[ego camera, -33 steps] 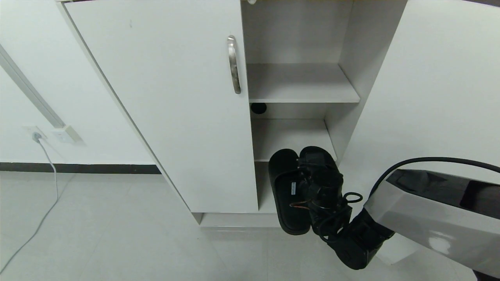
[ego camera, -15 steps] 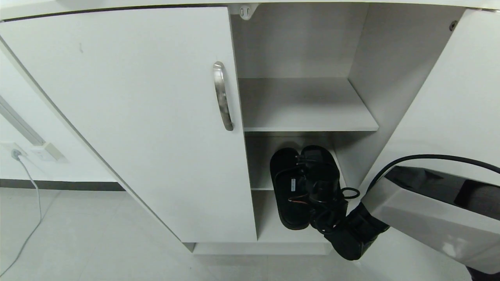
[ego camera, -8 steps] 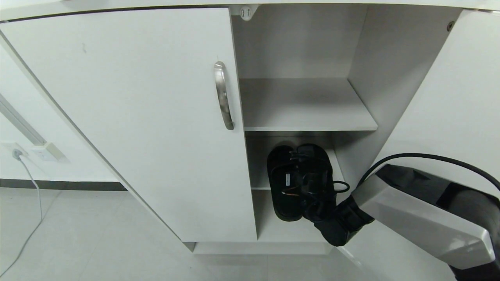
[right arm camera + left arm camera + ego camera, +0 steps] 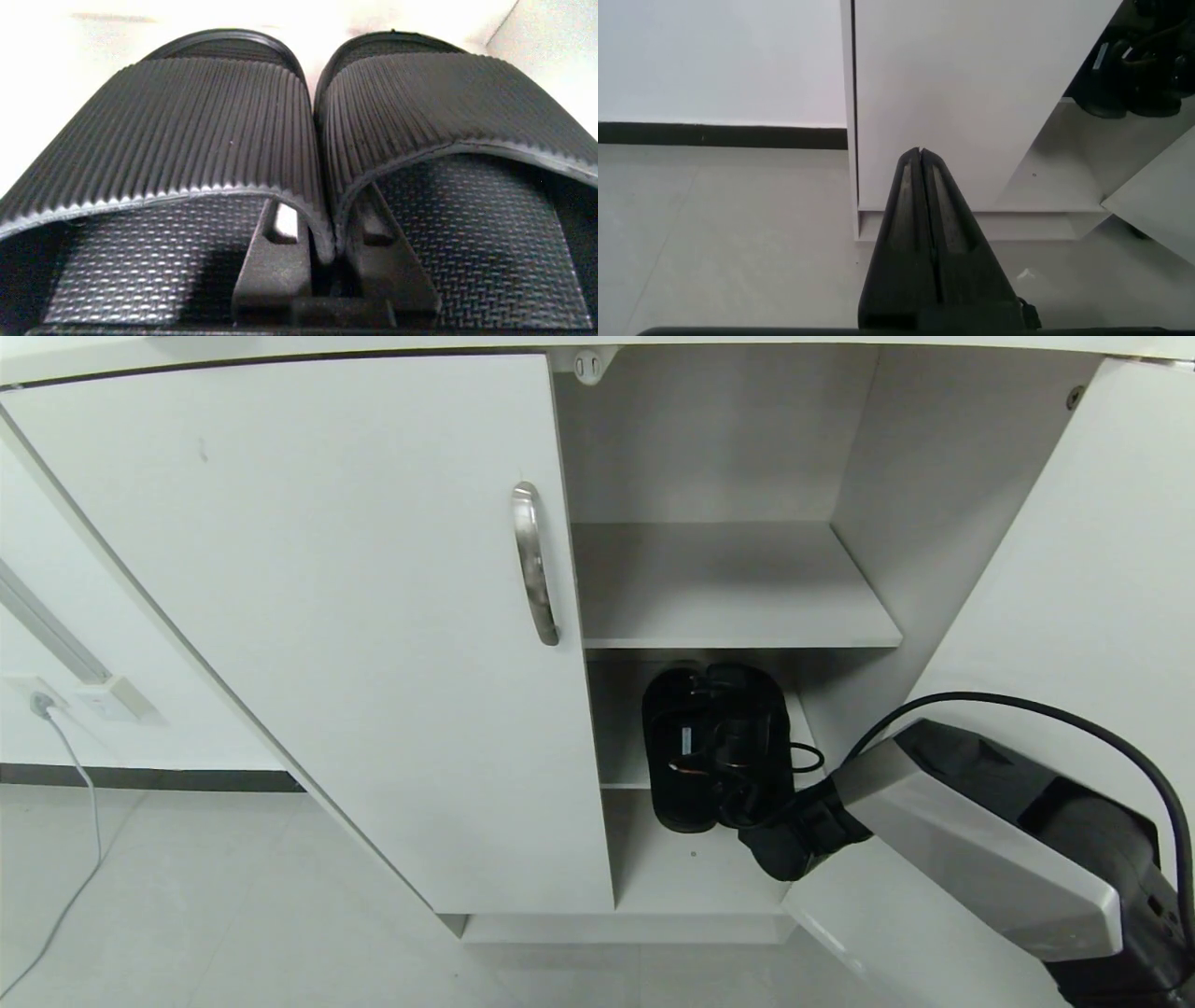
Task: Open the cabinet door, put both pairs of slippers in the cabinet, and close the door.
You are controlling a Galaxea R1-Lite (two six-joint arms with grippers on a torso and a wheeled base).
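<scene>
Right claw [image 4: 322, 250] pinching black slippers [image 4: 686, 756] together, arm slanting into open cabinet [image 4: 924, 523], left claw [image 4: 921, 159] closed

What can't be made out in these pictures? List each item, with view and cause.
Head view: whether the pair of black ribbed rubber slippers rests on the white middle shelf; the slippers themselves hide the contact.
Head view: whatever lies behind the closed white left door.
Head view: the open white right door's outer face, turned away from the camera.
</scene>
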